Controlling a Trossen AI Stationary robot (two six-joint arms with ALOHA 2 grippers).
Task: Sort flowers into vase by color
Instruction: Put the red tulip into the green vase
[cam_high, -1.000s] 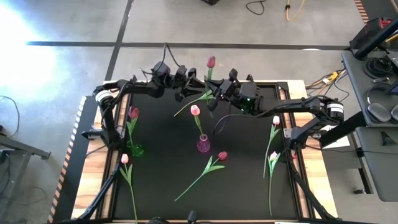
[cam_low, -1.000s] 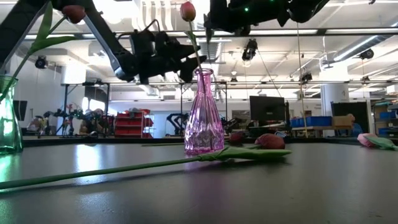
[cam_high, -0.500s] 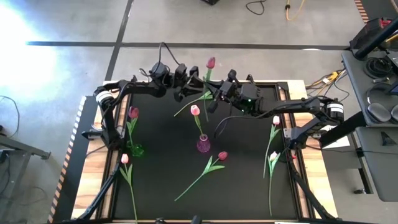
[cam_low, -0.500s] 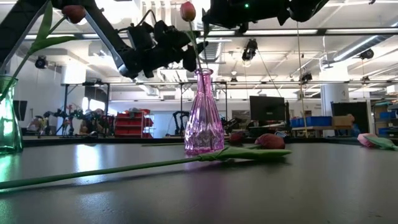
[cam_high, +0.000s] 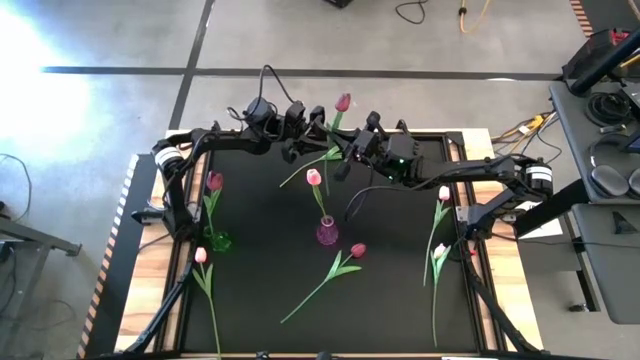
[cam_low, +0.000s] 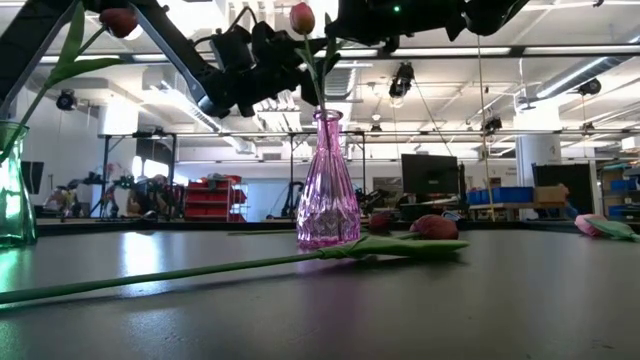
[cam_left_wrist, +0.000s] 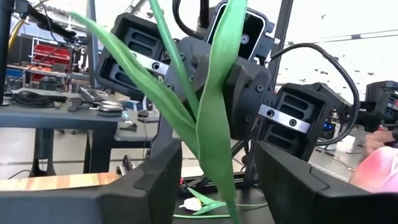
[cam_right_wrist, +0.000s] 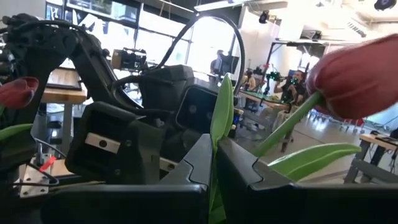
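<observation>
A tulip with a dark red head (cam_high: 342, 102) is in the air over the far part of the table, between both grippers. My right gripper (cam_right_wrist: 214, 146) is shut on its stem. My left gripper (cam_left_wrist: 217, 168) is open, one finger on either side of the tulip's long green leaves (cam_left_wrist: 211, 118); whether they touch, I cannot tell. Below, a pink vase (cam_high: 326, 233) holds a pink-headed tulip (cam_high: 313, 177). A green vase (cam_high: 218, 240) holds a dark red tulip (cam_high: 214, 181). My right gripper pinches the tulip's green stem (cam_right_wrist: 217, 124) between its two fingers, some way below the head (cam_right_wrist: 357, 71), where a leaf grows out. The tulip is lifted clear of the table, and its leaves (cam_high: 300, 172) trail off toward my left gripper.
A dark red tulip (cam_high: 345, 262) lies on the mat just near of the pink vase. A pale tulip (cam_high: 203, 275) lies along the left edge. Two pale tulips (cam_high: 440, 215) (cam_high: 436, 270) lie by the right edge.
My left gripper has risen and moved a little toward the held tulip and my right gripper. The tulip's head has shifted slightly to the right.
</observation>
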